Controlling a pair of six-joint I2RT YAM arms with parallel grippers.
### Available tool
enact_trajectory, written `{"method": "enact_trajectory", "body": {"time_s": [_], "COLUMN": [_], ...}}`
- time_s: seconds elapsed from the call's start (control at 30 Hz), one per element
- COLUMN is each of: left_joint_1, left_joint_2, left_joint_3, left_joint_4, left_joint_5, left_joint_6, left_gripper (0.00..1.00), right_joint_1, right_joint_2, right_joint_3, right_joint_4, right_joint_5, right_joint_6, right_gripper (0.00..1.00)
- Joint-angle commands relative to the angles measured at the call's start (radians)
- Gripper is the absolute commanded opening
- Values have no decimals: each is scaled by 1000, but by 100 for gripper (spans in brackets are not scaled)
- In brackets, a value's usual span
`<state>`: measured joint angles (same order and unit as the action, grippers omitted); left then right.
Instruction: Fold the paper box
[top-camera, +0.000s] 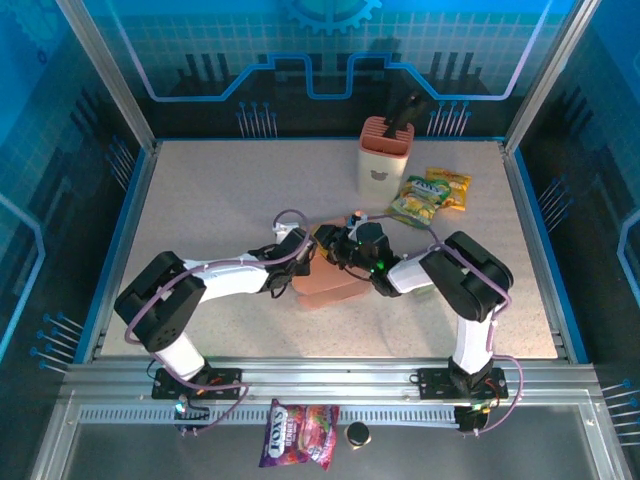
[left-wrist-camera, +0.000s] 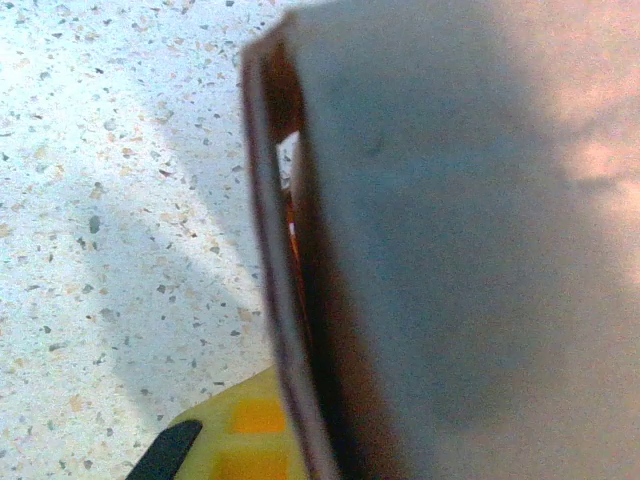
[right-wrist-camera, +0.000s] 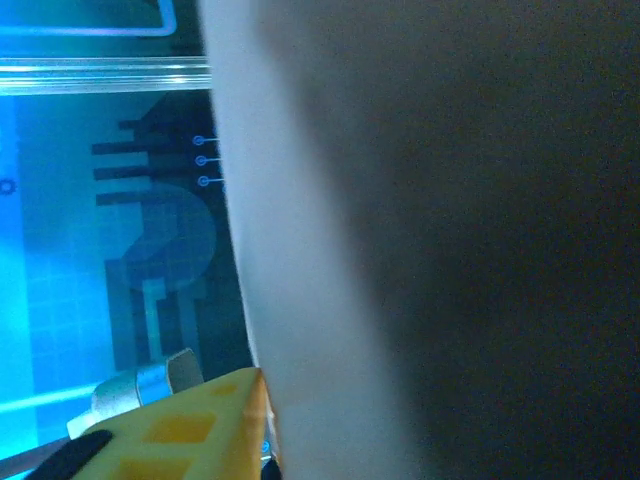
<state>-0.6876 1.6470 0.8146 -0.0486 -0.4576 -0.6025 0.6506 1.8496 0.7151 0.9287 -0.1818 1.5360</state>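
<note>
At mid-table, paper box (top-camera: 325, 288) half-covered, left gripper (top-camera: 306, 252) pinching its wall, right gripper (top-camera: 342, 250) behind cardboard, state unclear.

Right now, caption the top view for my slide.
Left arm and right arm meet at the paper box, snack packets behind.
</note>
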Motion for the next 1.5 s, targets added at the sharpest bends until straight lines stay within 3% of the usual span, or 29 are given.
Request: {"method": "enact_trajectory", "body": {"time_s": [0.0,0.23,0.37,0.6,0.77,0.93,1.2,1.47], "left_joint_1": [-1,12,56,196,254,327,420,441], "left_joint_2": [-24,-81,-135,-227,-229,-192,-72,-38], "left_joint_3": [47,60,41,45,125,198,342,390], "left_joint_4": [11,-35,-71,-126,-217,-281,-388,-430], "left_joint_5": [-23,36,118,375,500,667,950,992], "left_joint_6": [21,85,76,104,163,123,89,75], "left_gripper": [0,0,0,0,0,0,0,0], "right_joint_1": [-25,-106,-173,-328,-454,-486,-468,-456], "right_joint_2": [-105,-356,-474,-604,-621,-592,-593,-511], "right_joint_3": [11,61,94,242,315,444,385,443], "right_joint_4": [-197,-604,-768,-1103,-1208,-1373,-1268,-1268], "right_joint_5": [-18,-22,-37,-75,-146,-137,-161,-211], "right_joint_6": [-53,-184,-257,-479,-586,-699,-493,-512], "right_gripper": [44,66,72,72,71,68,68,57]}}
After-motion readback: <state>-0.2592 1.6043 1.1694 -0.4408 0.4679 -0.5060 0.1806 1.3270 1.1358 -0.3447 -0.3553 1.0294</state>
